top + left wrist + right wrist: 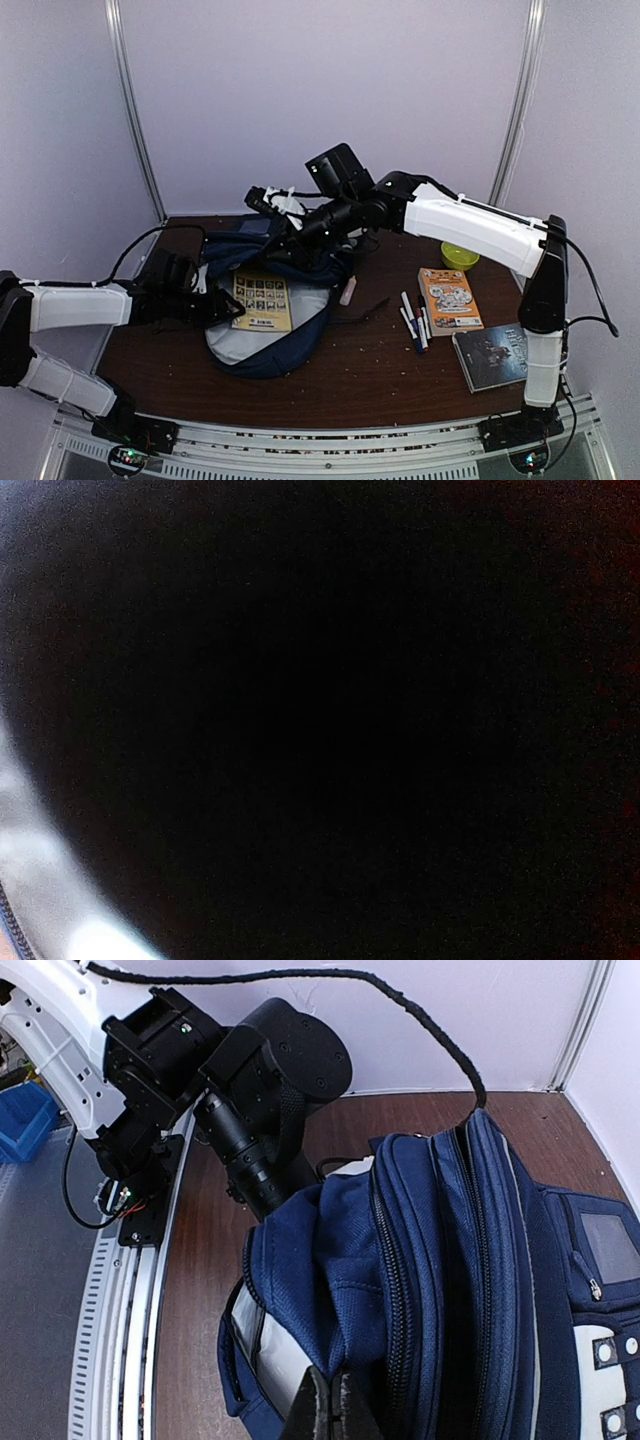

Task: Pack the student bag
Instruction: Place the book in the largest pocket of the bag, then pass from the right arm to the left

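The student bag (272, 362) lies at the table's centre-left, navy blue, its mouth open and pale lining showing. A yellow book (262, 302) rests in that opening. My right gripper (337, 1415) is shut on a fold of the bag's blue fabric (440, 1260) and holds the upper edge up; from above the right gripper (288, 236) sits at the bag's far side. My left gripper (218, 300) reaches into the bag at the book's left edge. Its wrist view is almost black, with only a strip of pale lining (30, 860), so its jaws are hidden.
An orange book (449, 300), a few markers (414, 320) and a dark book (490, 355) lie on the right of the table. A yellow-green bowl (460, 256) stands behind them. A small white stick (347, 291) and a black strap (365, 312) lie beside the bag.
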